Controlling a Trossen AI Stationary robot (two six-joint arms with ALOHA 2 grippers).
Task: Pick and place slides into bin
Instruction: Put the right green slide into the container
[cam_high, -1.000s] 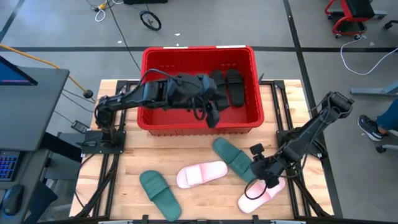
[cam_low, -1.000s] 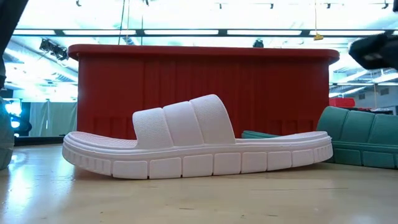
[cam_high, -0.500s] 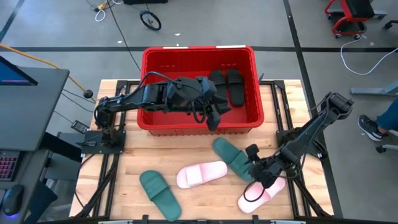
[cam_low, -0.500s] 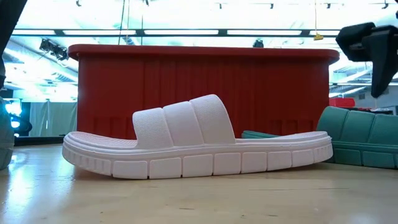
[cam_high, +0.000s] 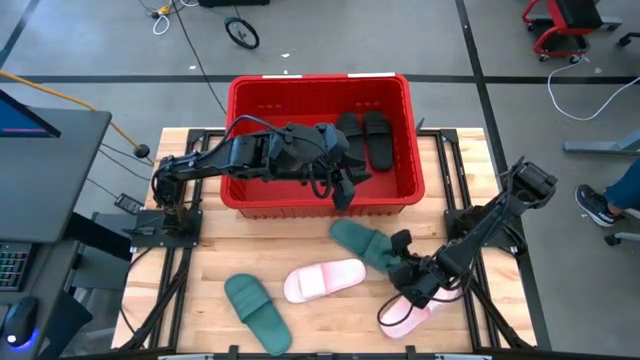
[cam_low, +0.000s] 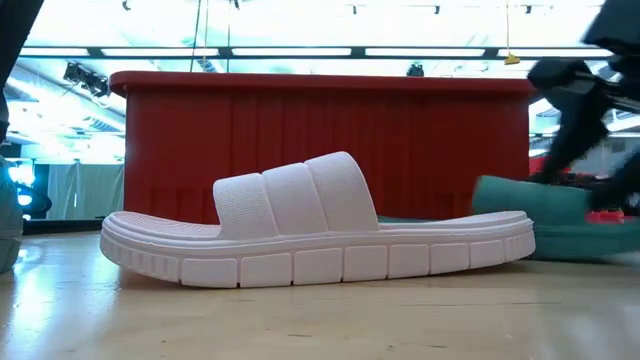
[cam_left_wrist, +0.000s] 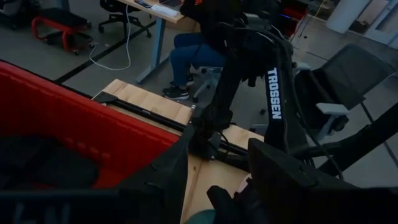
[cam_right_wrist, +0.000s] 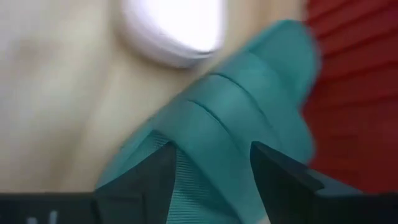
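Observation:
Two black slides (cam_high: 362, 140) lie inside the red bin (cam_high: 320, 88) at the table's far side. A dark green slide (cam_high: 358, 243) lies in front of the bin. My right gripper (cam_high: 398, 260) is low over its near right end, fingers open on either side of its strap (cam_right_wrist: 217, 118). A pale pink slide (cam_high: 323, 280) lies mid-table, another (cam_high: 405, 314) lies under my right arm, and a second green slide (cam_high: 257, 310) lies at the near left. My left gripper (cam_high: 340, 192) hovers open and empty over the bin's near wall. My right gripper has the green slide's wide strap (cam_right_wrist: 211, 155) between its two open fingers (cam_right_wrist: 152, 177), coming slanting down from the table's near right. The slide's sole lies on the table. Whether the pads touch the strap, I cannot tell.
The bin's near wall (cam_low: 320, 150) stands just behind the pink slide (cam_low: 320, 235) and the green slide (cam_low: 560, 215). A person sits beyond the table's right side (cam_left_wrist: 199, 50). Bare wood (cam_high: 200, 260) shows at the left of the table.
My right gripper has gone down and toward the table's left onto the green slide near the bin. That slide has slid a little toward the table's left and the bin, and turned slightly. The pink slide under my right arm has stayed in place.

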